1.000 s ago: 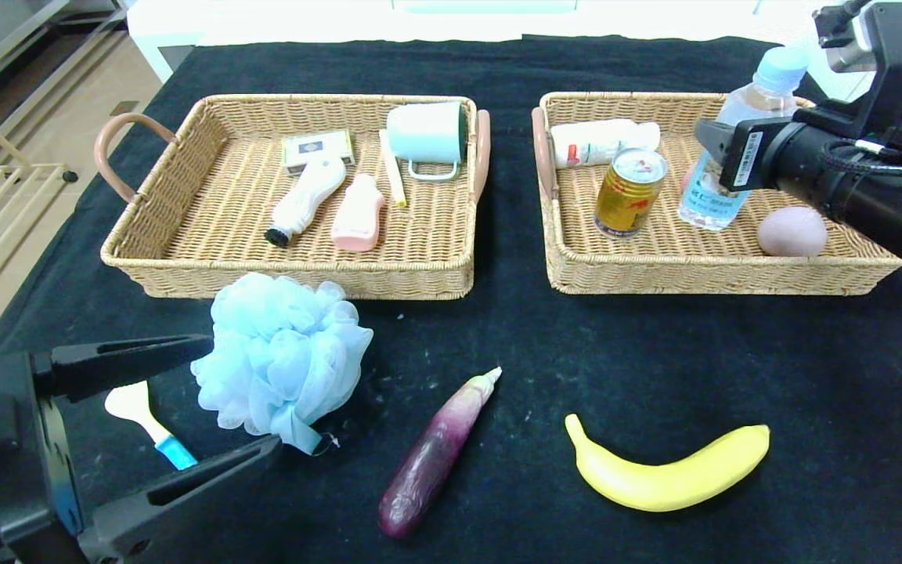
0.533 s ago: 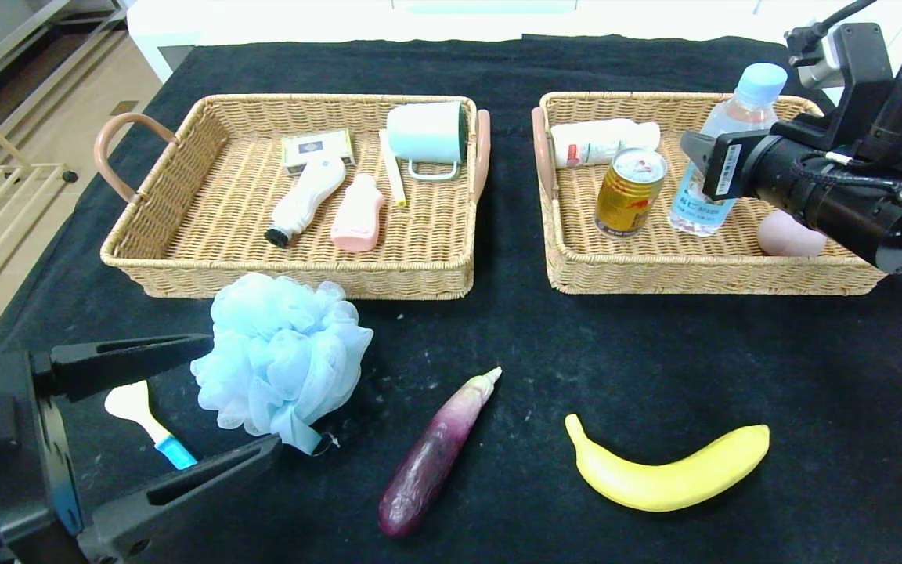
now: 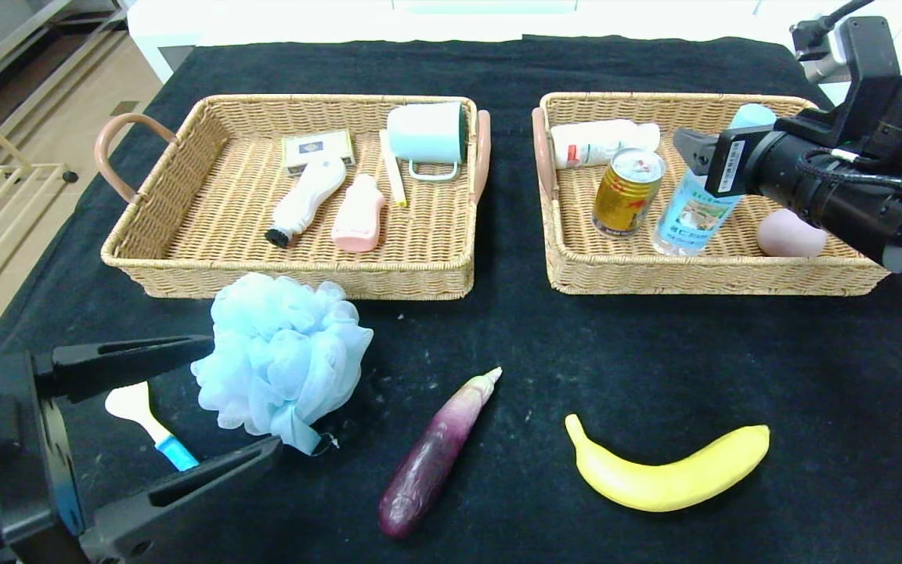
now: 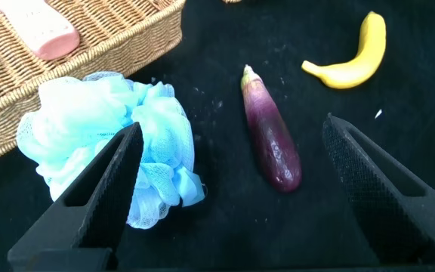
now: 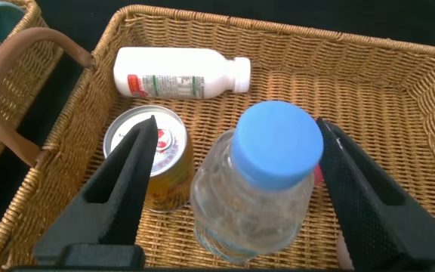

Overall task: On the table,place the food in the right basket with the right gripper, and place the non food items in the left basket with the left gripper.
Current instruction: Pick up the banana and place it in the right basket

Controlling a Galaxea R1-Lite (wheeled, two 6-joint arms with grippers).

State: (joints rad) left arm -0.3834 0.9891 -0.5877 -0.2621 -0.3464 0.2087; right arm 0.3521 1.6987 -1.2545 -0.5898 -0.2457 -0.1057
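Over the right basket [image 3: 701, 274] hung the right gripper [image 5: 232, 193], fingers spread well apart on either side of the clear bottle [image 3: 694, 205], and neither finger was pressing on it. The bottle stood upright, its blue cap [image 5: 276, 142] on top, base down on the wicker. Just beside it stood the gold can [image 3: 628, 192], upright. A white bottle [image 3: 604, 141] lay flat along the far wall, and the peach [image 3: 791, 233] sat near the front right corner, partly hidden behind the arm.

Out on the black table [image 3: 654, 345], the eggplant [image 3: 435, 454] and the banana [image 3: 670, 470] lay well apart in front of the baskets.

Down at the near left corner, the left gripper [image 4: 232, 189] hung wide open and empty, with the blue pouf [image 3: 283, 360] near its fingers and the small scoop [image 3: 152, 427] between them in the head view. The left basket [image 3: 286, 274] held a mug [image 3: 427, 135], a pink bottle [image 3: 358, 213], a white brush [image 3: 306, 200] and a small box [image 3: 318, 149].
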